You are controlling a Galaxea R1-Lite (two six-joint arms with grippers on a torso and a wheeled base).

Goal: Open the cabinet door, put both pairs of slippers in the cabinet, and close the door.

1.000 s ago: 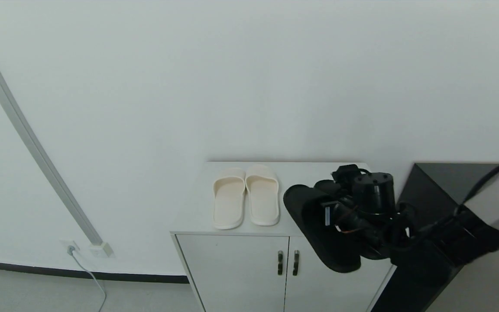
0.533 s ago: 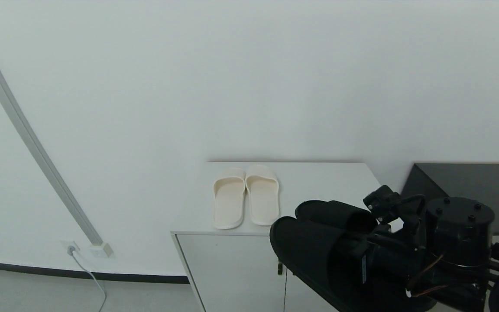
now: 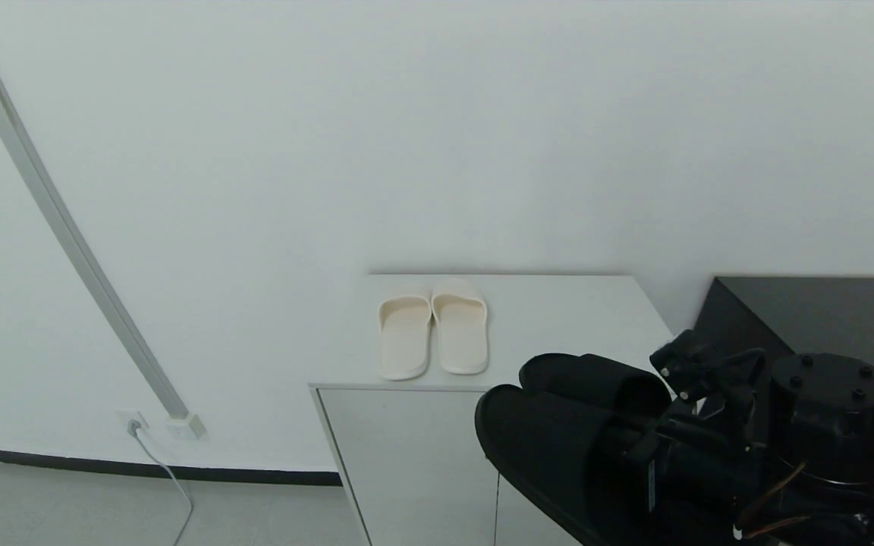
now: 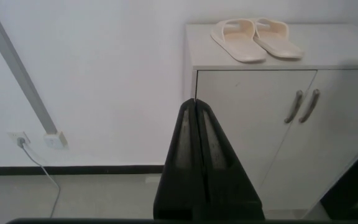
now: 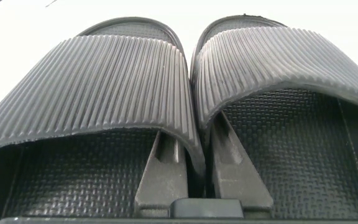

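black slippers lifted off cabinet | white slippers on top | doors shut

This is a plain indoor room, closer to a test space or a bare office corner than a lived-in home, though the furnishing is domestic. A low white two-door cabinet with slim dark metal handles stands against a bare white painted wall. A pair of cream moulded slippers lies on the cabinet's top.

Left of the cabinet, a grey trunking strip slants down the wall. It ends beside a white wall socket with a pale cable plugged in. A dark skirting strip runs above the smooth pale grey floor. Right of the cabinet is what may be a black tabletop.
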